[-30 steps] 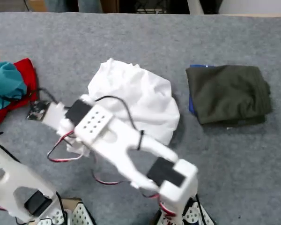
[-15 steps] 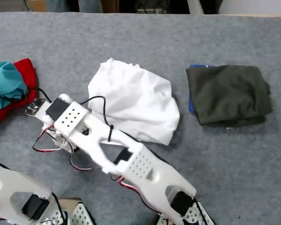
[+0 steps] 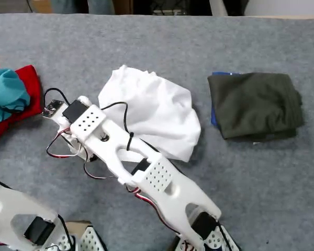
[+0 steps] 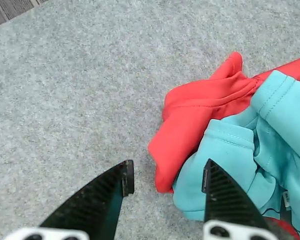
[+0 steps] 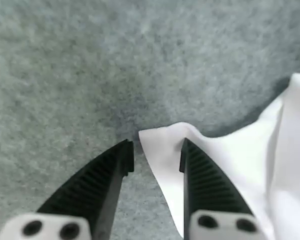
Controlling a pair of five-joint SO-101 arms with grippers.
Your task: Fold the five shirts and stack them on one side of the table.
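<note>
A crumpled white shirt (image 3: 146, 112) lies mid-table. My right arm (image 3: 102, 138) stretches from the near edge to the shirt's left side. In the right wrist view my right gripper (image 5: 156, 150) is open, and a pointed corner of the white shirt (image 5: 230, 165) lies on the cloth between its fingertips. A folded olive shirt (image 3: 255, 104) rests on a blue one (image 3: 214, 112) at the right. A red shirt (image 3: 29, 86) and a teal shirt (image 3: 8, 89) lie bunched at the left edge. My left gripper (image 4: 167, 177) hangs open well above the red shirt (image 4: 200, 110) and teal shirt (image 4: 260, 150).
Grey felt (image 3: 146, 47) covers the table. The left arm's white body (image 3: 15, 209) sits at the near left corner. Red and black cables (image 3: 68, 154) loop beside the right arm's wrist. Bare cloth lies between the white shirt and the olive stack.
The right arm unfolded and reached out to the left, then its wrist shifted farther back, toward the white shirt's left edge. The shirts have not moved.
</note>
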